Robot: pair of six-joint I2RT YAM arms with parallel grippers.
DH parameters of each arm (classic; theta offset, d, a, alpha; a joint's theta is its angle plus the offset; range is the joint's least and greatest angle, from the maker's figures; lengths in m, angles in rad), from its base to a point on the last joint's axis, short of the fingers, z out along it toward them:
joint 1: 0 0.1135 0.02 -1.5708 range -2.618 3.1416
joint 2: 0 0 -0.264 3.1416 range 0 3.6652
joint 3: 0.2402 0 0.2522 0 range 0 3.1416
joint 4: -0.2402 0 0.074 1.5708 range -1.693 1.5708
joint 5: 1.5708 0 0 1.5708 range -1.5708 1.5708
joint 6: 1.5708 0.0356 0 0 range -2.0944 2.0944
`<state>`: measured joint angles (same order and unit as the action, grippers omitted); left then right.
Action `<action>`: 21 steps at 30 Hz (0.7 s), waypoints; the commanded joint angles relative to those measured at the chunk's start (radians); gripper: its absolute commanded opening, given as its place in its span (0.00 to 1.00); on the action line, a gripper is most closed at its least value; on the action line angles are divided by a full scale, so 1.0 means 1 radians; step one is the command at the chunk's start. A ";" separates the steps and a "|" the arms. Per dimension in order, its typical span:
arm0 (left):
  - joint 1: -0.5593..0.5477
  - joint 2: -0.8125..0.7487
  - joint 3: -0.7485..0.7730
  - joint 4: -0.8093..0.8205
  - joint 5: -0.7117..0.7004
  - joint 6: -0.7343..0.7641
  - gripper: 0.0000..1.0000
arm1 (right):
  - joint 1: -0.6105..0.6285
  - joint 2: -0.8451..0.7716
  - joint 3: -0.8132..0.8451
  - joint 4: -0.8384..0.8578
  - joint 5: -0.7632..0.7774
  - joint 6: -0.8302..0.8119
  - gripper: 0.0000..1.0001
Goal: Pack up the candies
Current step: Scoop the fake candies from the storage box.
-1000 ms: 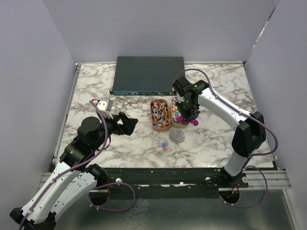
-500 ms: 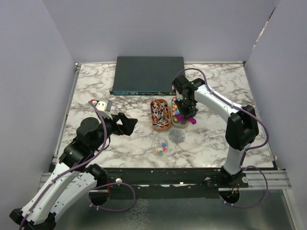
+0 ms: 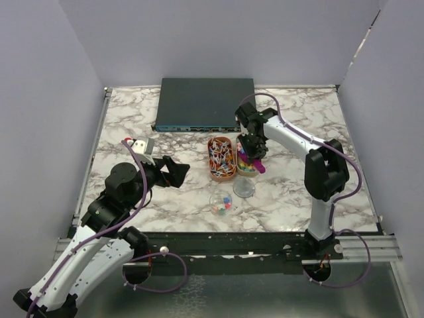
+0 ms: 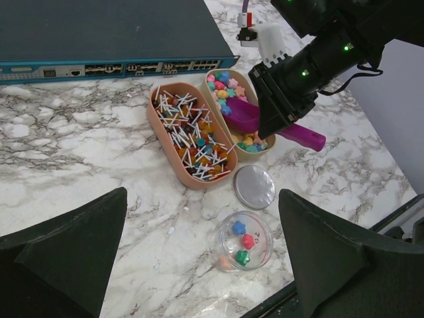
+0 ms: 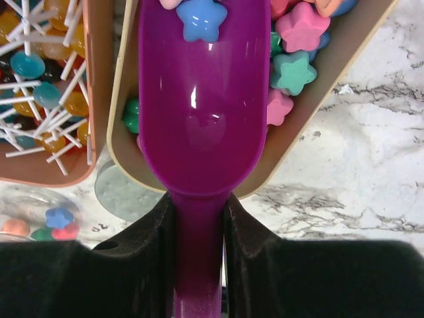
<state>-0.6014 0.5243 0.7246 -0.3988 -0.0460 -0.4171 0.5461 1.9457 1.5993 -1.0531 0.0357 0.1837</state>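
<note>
**Scoop bowl in the candy tray, right jaws clamped on its handle**

The candies (image 5: 301, 30), small star-shaped sweets in pink, blue, green, yellow and orange, lie heaped in a tan oval tray (image 5: 317, 99) on the white marble-patterned table (image 3: 132, 119). A glossy purple plastic scoop (image 5: 199, 99) has its bowl down in that tray among the candies, and a blue one rests at the bowl's far end. The right arm's jaws stand narrow, gripping the scoop's handle from both sides just behind the bowl, so the candies lie just ahead of them.

Right beside the tan tray, on its left, is a peach oval tray of lollipops (image 4: 189, 136) with white sticks. Near the trays' near ends lies a round silver lid (image 4: 255, 187). Just beside it stands a small clear round jar (image 4: 242, 240) holding a few more candies.

The left arm's jaws are spread wide and hold nothing. They hover over the table to the left of the jar, apart from every candy. A flat dark network switch (image 3: 204, 103) sits at the back of the table.
</note>
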 commanded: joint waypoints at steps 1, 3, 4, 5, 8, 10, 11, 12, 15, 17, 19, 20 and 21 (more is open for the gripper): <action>0.006 -0.007 -0.011 -0.013 -0.011 0.015 0.97 | 0.000 0.031 -0.030 0.090 -0.007 0.025 0.01; 0.006 -0.006 -0.010 -0.014 -0.011 0.014 0.97 | 0.001 0.032 -0.046 0.110 -0.008 0.029 0.01; 0.006 -0.005 -0.010 -0.013 -0.010 0.015 0.97 | 0.000 0.031 -0.055 0.120 -0.006 0.032 0.01; 0.006 -0.004 -0.011 -0.014 -0.011 0.014 0.97 | 0.000 0.028 -0.063 0.132 -0.001 0.034 0.01; 0.006 -0.001 -0.011 -0.014 -0.011 0.014 0.97 | 0.000 0.024 -0.088 0.167 0.012 0.043 0.01; 0.006 0.000 -0.011 -0.014 -0.011 0.013 0.97 | 0.000 0.025 -0.097 0.181 0.027 0.052 0.01; 0.006 0.001 -0.011 -0.014 -0.011 0.013 0.97 | 0.000 0.025 -0.104 0.188 0.031 0.054 0.01; 0.006 0.001 -0.010 -0.014 -0.011 0.012 0.97 | 0.000 0.025 -0.110 0.200 0.036 0.058 0.01; 0.006 0.001 -0.010 -0.014 -0.012 0.013 0.97 | 0.000 0.020 -0.124 0.219 0.071 0.076 0.01; 0.006 0.002 -0.011 -0.013 -0.012 0.012 0.97 | 0.000 0.020 -0.128 0.229 0.095 0.088 0.01; 0.006 0.003 -0.012 -0.014 -0.012 0.011 0.97 | -0.001 0.024 -0.128 0.244 0.110 0.094 0.01; 0.006 0.003 -0.011 -0.014 -0.012 0.011 0.97 | -0.001 0.030 -0.126 0.248 0.117 0.099 0.01; 0.006 0.004 -0.012 -0.014 -0.012 0.012 0.97 | -0.002 0.037 -0.123 0.252 0.123 0.102 0.01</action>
<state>-0.6014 0.5247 0.7246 -0.3992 -0.0463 -0.4175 0.5488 1.9484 1.4910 -0.8585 0.0780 0.2543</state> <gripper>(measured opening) 0.967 0.280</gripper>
